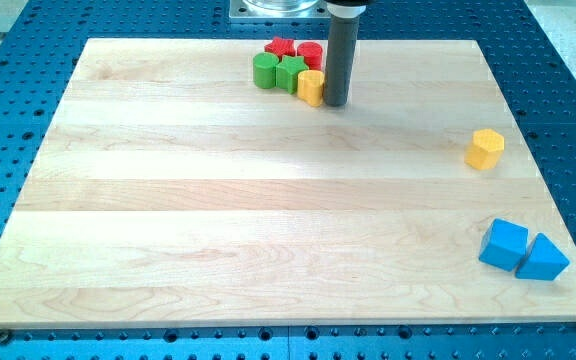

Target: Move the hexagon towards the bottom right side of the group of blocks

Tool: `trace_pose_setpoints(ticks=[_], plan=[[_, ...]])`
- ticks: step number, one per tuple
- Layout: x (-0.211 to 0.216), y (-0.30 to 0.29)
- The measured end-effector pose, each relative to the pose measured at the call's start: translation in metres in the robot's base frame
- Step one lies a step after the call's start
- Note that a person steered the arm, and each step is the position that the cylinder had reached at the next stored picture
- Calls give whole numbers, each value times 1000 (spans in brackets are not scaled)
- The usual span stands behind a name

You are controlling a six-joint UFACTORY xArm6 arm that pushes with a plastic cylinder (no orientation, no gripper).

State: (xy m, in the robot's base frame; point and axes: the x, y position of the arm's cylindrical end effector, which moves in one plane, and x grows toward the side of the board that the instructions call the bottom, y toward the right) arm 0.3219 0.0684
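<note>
Nearest the view's bottom right sit two blue blocks (523,250). The yellow hexagon (485,148) lies alone above them. My tip (336,103), grasping nothing, touches a yellow block (311,87) in the top cluster, far left of the hexagon.

Robotics lab, blue perforated optical bench (568,90), wooden board (268,230)
</note>
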Motion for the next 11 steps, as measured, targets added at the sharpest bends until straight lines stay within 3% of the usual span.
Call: trace_pose_setpoints(ticks=[3,4,6,10,11], plan=[[-15,-4],[-12,52],[52,169],[79,208],[111,202]])
